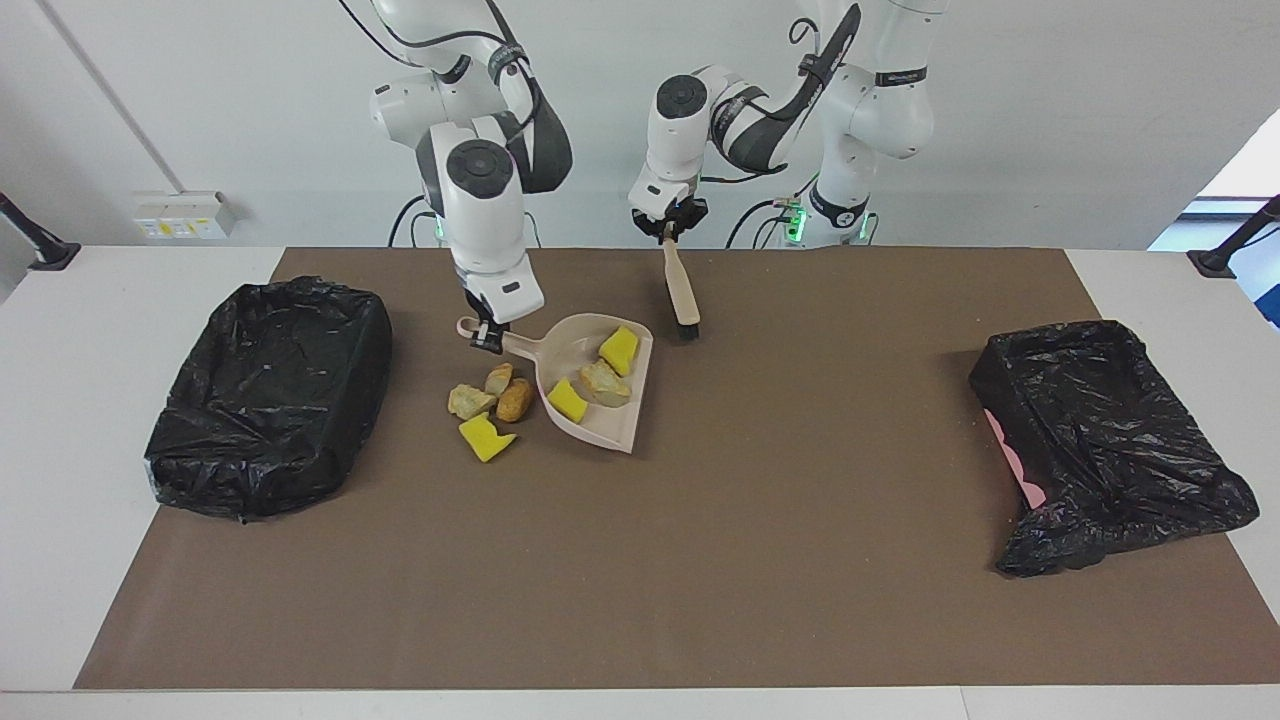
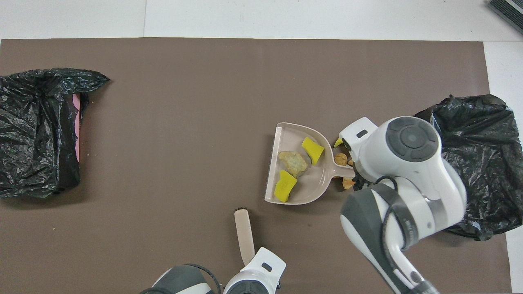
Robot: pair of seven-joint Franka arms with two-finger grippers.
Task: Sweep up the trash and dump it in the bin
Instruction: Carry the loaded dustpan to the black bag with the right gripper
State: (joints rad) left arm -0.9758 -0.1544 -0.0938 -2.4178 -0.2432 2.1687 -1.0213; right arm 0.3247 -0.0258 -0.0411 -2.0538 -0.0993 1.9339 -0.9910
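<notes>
Right tool (image 1: 487, 338) is clamped on the handle of the beige dustpan (image 1: 598, 420), which hangs tilted above the brown mat (image 1: 700, 560), its open edge toward the left arm's end of the worktop. Three pieces of the trash lie in the pan: two yellow sponge pieces (image 1: 620, 350) (image 1: 568, 401) and one tan crusty lump (image 1: 605, 382) between them. In the overhead view the same three show in the pan (image 2: 312, 150) (image 2: 284, 185) (image 2: 293, 163).

Four more pieces lie on the mat beside the pan, toward the right arm's end: three tan to orange-brown lumps (image 1: 471, 401) (image 1: 498, 379) (image 1: 516, 399) touching one another, and a yellow sponge piece (image 1: 485, 438) just farther from the robots.

Left tool (image 1: 667, 234) is closed on the handle of the beige hand brush (image 1: 681, 290), which hangs bristles down, clear of the mat.

One black-lined bin (image 1: 270, 395) sits at the right arm's end, near the loose pieces; another black-lined bin (image 1: 1105, 440) sits at the left arm's end, well apart from them
</notes>
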